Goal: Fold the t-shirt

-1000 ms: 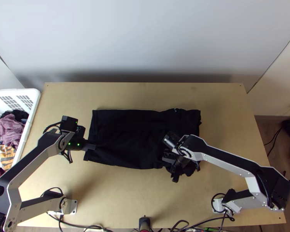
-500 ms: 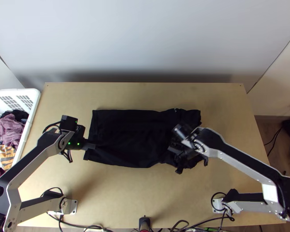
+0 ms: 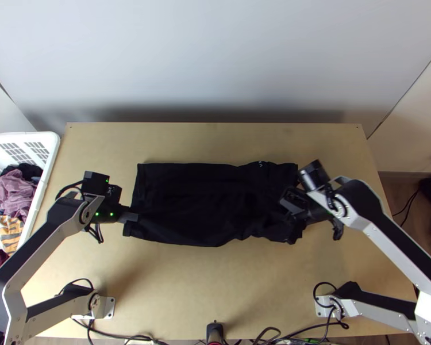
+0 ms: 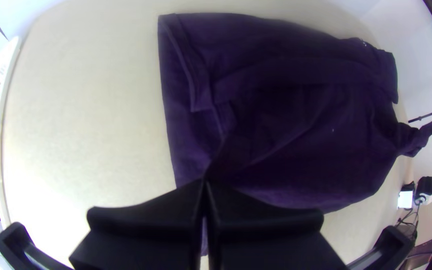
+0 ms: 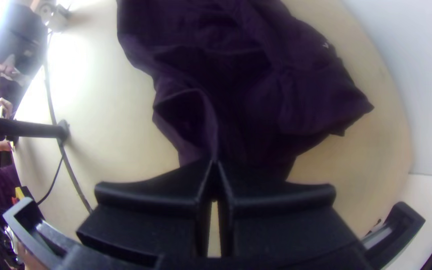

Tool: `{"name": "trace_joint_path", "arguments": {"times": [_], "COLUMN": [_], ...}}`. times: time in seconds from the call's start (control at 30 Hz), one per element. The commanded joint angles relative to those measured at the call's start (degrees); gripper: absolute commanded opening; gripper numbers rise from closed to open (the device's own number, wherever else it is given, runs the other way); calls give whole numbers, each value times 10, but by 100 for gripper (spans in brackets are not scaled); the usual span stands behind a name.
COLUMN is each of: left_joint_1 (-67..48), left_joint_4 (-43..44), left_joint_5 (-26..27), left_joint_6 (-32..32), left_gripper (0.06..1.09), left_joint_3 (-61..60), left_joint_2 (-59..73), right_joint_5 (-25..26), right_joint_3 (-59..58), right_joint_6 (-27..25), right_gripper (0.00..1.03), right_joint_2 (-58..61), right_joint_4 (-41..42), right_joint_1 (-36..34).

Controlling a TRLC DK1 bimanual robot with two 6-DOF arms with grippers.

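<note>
Standing left of the black t-shirt (image 3: 204,201) is a white basket (image 3: 53,146) of clothes. At the t-shirt's left end, the left gripper (image 3: 136,217) is closed, pinching cloth. The t-shirt lies partly folded across the wooden table (image 3: 215,282), rumpled toward its right end, where the right gripper (image 3: 285,201), also closed, grips gathered fabric.
</note>
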Motion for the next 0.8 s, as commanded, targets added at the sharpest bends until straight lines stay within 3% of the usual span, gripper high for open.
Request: {"name": "trace_joint_path", "arguments": {"times": [0.0,0.77], "left_joint_1": [15,27], "left_joint_4": [-15,-86], "left_joint_5": [0,5], "left_joint_6": [8,9], "left_gripper": [9,9], "left_joint_3": [-2,4], "left_joint_2": [-25,-133], "right_joint_5": [0,11], "right_joint_3": [15,136], "right_joint_6": [-5,27], "right_gripper": [3,3], "right_joint_2": [-33,-92], "right_joint_4": [-25,-63], "right_joint_1": [-40,-56]}}
